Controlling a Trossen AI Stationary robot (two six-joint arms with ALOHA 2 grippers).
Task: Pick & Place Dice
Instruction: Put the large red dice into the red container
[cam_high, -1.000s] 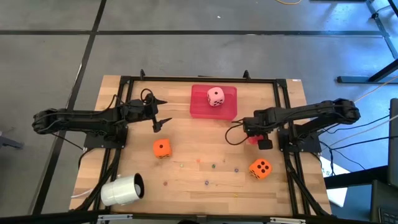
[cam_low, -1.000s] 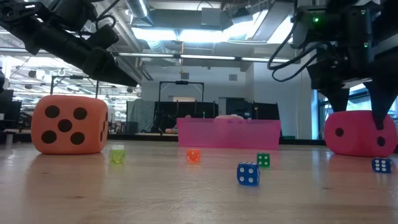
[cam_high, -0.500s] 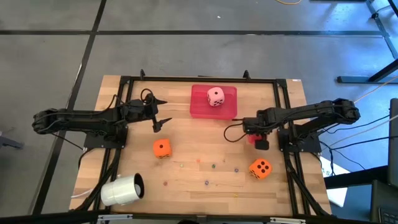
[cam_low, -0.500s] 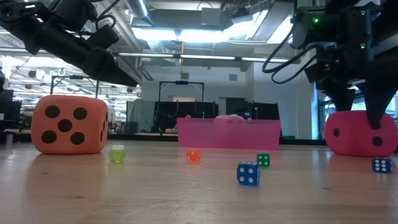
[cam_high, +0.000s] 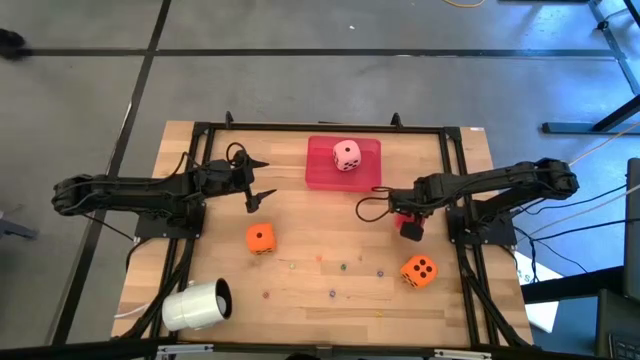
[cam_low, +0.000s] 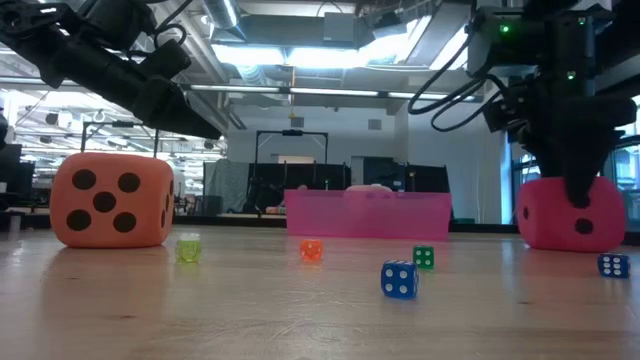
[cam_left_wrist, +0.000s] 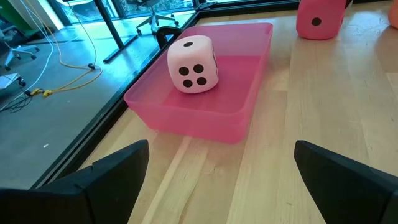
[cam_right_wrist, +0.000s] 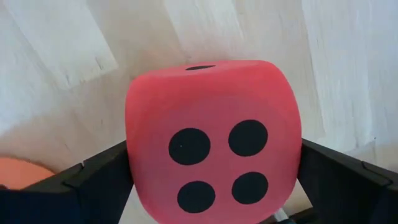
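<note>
The red die (cam_right_wrist: 211, 143) sits between the fingers of my right gripper (cam_high: 406, 222), right of the table's middle; the gripper is open around it. It also shows in the low view as the red die (cam_low: 560, 218). The pale pink die (cam_left_wrist: 194, 63) lies in the pink tray (cam_high: 325, 172) at the far edge. One orange die (cam_high: 260, 238) rests on the table left of centre, the other orange die (cam_high: 418, 270) near the right edge. My left gripper (cam_high: 256, 181) hangs open above the table, left of the tray. My right gripper has the red die between its two open fingers, one at each opposite side face (cam_right_wrist: 134, 155), coming from above and pointing down. The four-pip face (cam_right_wrist: 217, 158) looks up at the wrist camera. In the low view the die's underside (cam_low: 570, 245) is still at table level.
A white cup (cam_high: 197, 305) lies on its side at the near left corner. Several tiny coloured dice (cam_low: 398, 280) are scattered across the near middle of the table. A black frame (cam_high: 320, 128) runs along the far edge and both sides.
My right gripper has shifted a little toward the table's left, and its fingers still stand apart on either side of the red die. The die has slid slightly the same way.
</note>
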